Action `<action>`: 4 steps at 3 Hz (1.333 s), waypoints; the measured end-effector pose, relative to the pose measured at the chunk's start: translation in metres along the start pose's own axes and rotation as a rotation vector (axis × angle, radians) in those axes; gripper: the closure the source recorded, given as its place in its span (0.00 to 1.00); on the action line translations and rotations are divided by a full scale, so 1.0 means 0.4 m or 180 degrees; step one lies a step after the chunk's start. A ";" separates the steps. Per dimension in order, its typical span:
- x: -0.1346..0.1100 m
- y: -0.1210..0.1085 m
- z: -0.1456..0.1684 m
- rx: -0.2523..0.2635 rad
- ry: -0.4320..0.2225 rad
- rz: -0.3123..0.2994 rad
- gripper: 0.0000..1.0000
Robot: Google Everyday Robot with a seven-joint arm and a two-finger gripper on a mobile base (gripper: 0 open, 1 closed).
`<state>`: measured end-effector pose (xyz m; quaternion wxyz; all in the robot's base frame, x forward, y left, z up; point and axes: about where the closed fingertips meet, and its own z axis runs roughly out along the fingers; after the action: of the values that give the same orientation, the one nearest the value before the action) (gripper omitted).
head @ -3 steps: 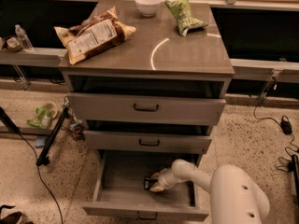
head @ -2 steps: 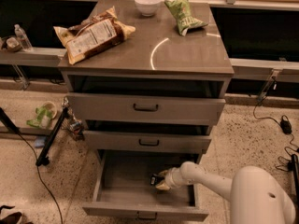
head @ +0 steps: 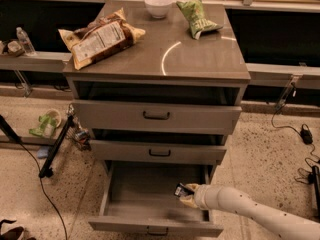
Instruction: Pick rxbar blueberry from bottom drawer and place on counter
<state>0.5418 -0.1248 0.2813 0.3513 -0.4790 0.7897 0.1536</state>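
The bottom drawer (head: pixel 150 219) is pulled open under two grey drawers. My gripper (head: pixel 186 194) reaches into its right side from the lower right on a white arm. It is shut on the rxbar blueberry (head: pixel 181 189), a small dark bar with pale lettering, held tilted well above the drawer floor. The counter (head: pixel 200 54) is the glossy grey-brown top of the cabinet, with a curved light reflection.
On the counter lie a brown-and-white chip bag (head: pixel 100 36), a white bowl (head: pixel 158 5) and a green snack bag (head: pixel 197 16). A pale ledge (head: pixel 30 61) with a bottle runs at the left. A dark stand leg (head: pixel 56 146) and cables lie on the floor.
The view has not shifted. My arm has drawn back to the right, and the gripper has lifted the bar well off the drawer floor at the drawer's right side.
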 end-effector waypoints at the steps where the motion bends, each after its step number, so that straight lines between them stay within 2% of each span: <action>1: -0.088 0.050 -0.161 -0.0083 -0.0301 -0.0061 1.00; 2: -0.215 0.065 -0.309 -0.0163 -0.0514 -0.0222 1.00; 3: -0.334 0.024 -0.439 -0.0125 -0.0585 -0.0417 1.00; 4: -0.334 0.029 -0.452 -0.0123 -0.0648 -0.0411 1.00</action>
<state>0.4972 -0.1370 0.5019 0.4295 -0.5175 0.7143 0.1936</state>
